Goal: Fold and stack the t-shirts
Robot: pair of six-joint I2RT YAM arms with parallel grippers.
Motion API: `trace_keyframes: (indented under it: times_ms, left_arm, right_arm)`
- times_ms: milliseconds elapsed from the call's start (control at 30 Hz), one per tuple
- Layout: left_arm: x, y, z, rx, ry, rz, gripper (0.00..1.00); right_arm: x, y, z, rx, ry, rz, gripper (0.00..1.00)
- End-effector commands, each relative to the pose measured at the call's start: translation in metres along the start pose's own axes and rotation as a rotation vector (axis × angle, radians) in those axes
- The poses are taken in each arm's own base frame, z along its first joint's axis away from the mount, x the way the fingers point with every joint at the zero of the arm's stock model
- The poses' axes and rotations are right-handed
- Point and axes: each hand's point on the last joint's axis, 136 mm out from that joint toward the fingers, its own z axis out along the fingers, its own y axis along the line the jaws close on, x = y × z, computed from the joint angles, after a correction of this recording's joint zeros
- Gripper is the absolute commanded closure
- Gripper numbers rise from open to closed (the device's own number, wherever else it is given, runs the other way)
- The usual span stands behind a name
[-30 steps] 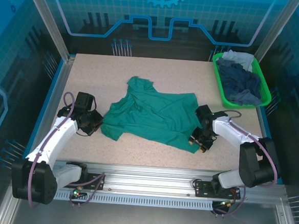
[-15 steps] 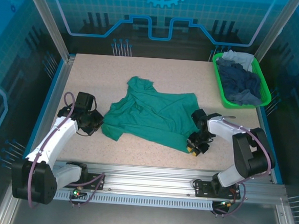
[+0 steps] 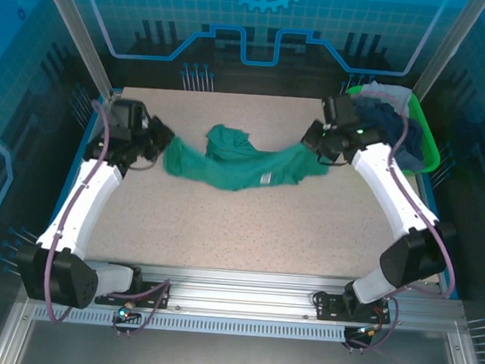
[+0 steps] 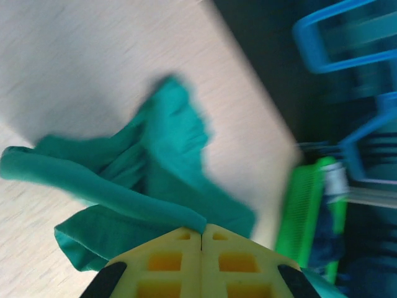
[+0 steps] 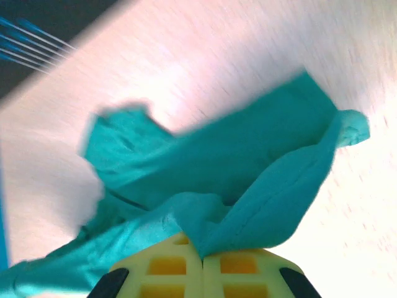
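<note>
now the teal t-shirt (image 3: 242,167), flat a second ago, hangs stretched between left gripper (image 3: 160,139) and right gripper (image 3: 316,145), both clamped on it, ready for spreading.

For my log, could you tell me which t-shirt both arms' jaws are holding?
The teal-green t-shirt, stretched between them; the navy t-shirt and pale grey-blue t-shirt lie in the green basket.

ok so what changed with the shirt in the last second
The right claw closed on the teal t-shirt; both claws then carried it toward the far side, stretched between them. The left claw kept its grip; the green basket stayed put.
</note>
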Motion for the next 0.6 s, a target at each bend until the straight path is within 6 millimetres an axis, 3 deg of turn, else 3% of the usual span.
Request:
trace_keyframes:
  times_ms: [0, 67, 167, 267, 367, 467, 567]
  left_arm:
    - [-0.04, -0.071, -0.048, 0.217, -0.16, 0.052, 1.0]
    - [-0.05, -0.095, -0.083, 0.309, -0.239, 0.076, 1.0]
    - [-0.055, -0.111, -0.136, 0.408, -0.354, 0.101, 1.0]
    - [-0.057, -0.122, -0.191, 0.496, -0.471, 0.133, 1.0]
    - [-0.061, -0.139, -0.233, 0.547, -0.551, 0.182, 1.0]
    - [-0.072, -0.158, -0.24, 0.557, -0.566, 0.186, 1.0]
    - [-0.091, -0.17, -0.214, 0.501, -0.545, 0.169, 1.0]
  right_arm:
    - [-0.037, 0.014, -0.059, -0.045, -0.157, -0.104, 1.0]
    - [-0.049, 0.028, -0.094, -0.119, -0.235, -0.136, 1.0]
    - [-0.053, 0.037, -0.146, -0.222, -0.341, -0.178, 1.0]
    - [-0.052, 0.037, -0.196, -0.304, -0.44, -0.197, 1.0]
    - [-0.053, 0.035, -0.232, -0.348, -0.51, -0.189, 1.0]
    - [-0.059, 0.043, -0.241, -0.386, -0.522, -0.167, 1.0]
    - [-0.073, 0.059, -0.222, -0.42, -0.49, -0.129, 1.0]
